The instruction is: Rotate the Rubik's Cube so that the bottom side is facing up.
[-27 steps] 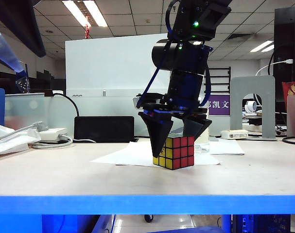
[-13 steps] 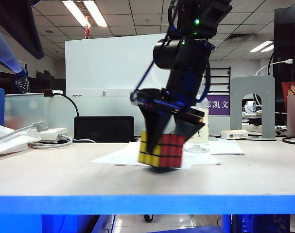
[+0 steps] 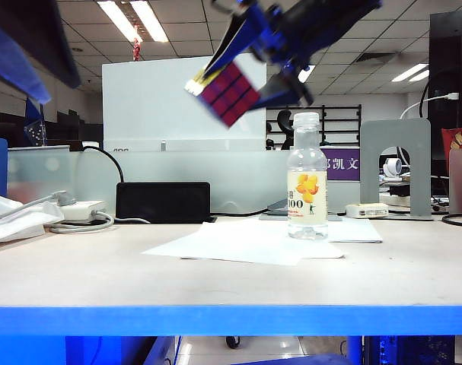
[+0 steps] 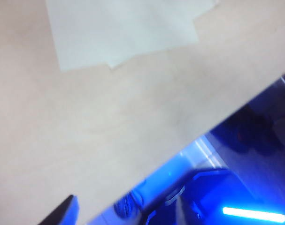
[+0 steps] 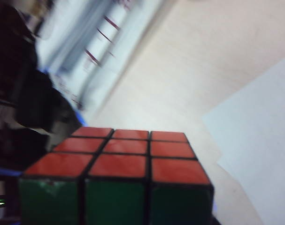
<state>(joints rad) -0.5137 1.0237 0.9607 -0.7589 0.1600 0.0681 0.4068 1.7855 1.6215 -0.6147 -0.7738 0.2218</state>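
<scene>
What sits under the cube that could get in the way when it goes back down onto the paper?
Nothing visible on the white paper itself except the bottle. The right gripper holds the Rubik's Cube tilted high above the table. Only the bottle stands near, upright on the paper's right side. The left gripper hangs off to the table's left.

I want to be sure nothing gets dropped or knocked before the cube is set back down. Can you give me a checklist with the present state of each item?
1. Rubik's Cube held by the right gripper, lifted and tilted above the table: ok.
2. Grip firmness; the fingers are blurred in the exterior view and hidden in the right wrist view: cannot tell.
3. White paper left of the bottle bare for landing: ok.
4. Bottle upright on the paper, close to the descent path: not ok.
5. Left gripper away from the cube, near the table's front edge: ok.
6. Former bottom side now up: cannot tell.
</scene>
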